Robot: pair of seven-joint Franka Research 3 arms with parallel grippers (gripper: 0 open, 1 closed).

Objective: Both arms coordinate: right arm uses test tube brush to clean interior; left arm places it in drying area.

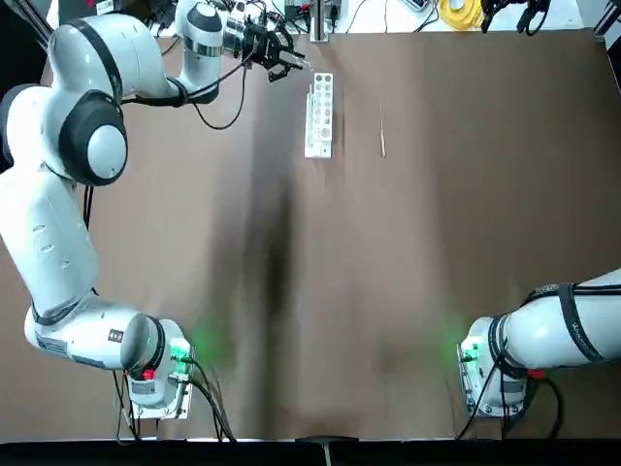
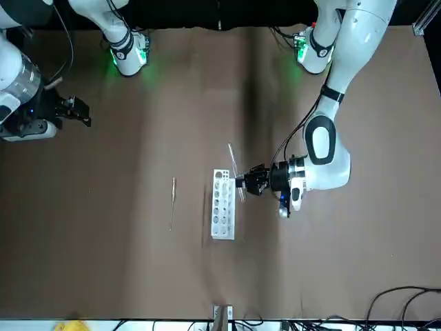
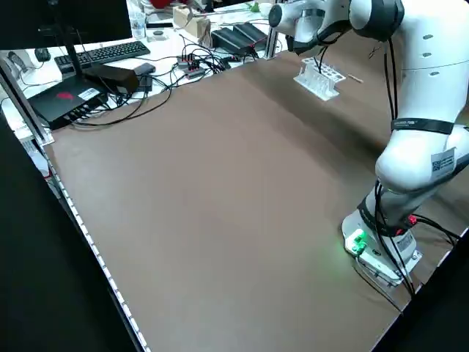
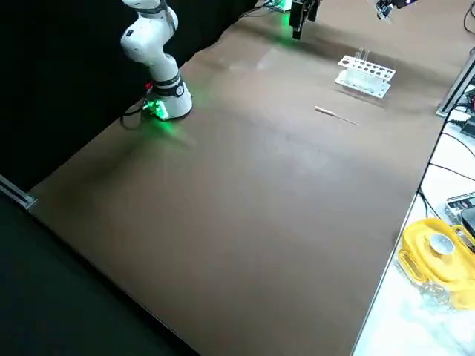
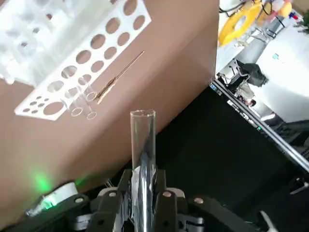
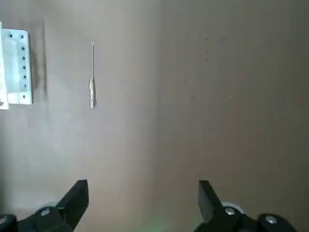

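My left gripper (image 2: 249, 181) hovers beside the far end of the drying area (image 2: 223, 205), a narrow white rack with round holes, and is shut on a clear glass test tube (image 5: 143, 145). The tube's open mouth points away from the fingers in the left wrist view, and the rack (image 5: 72, 63) lies beyond it. The test tube brush (image 1: 382, 131), a thin pale stick with a tan end, lies flat on the table just right of the rack (image 1: 319, 115). My right gripper (image 6: 143, 203) hangs open and empty high over the table, well back from the brush (image 6: 92, 77).
The brown table (image 1: 408, 291) carries only the rack and the brush. Cables, a keyboard and boxes (image 3: 110, 66) crowd the desk past the far edge. A yellow object (image 4: 438, 252) sits beyond the far edge.
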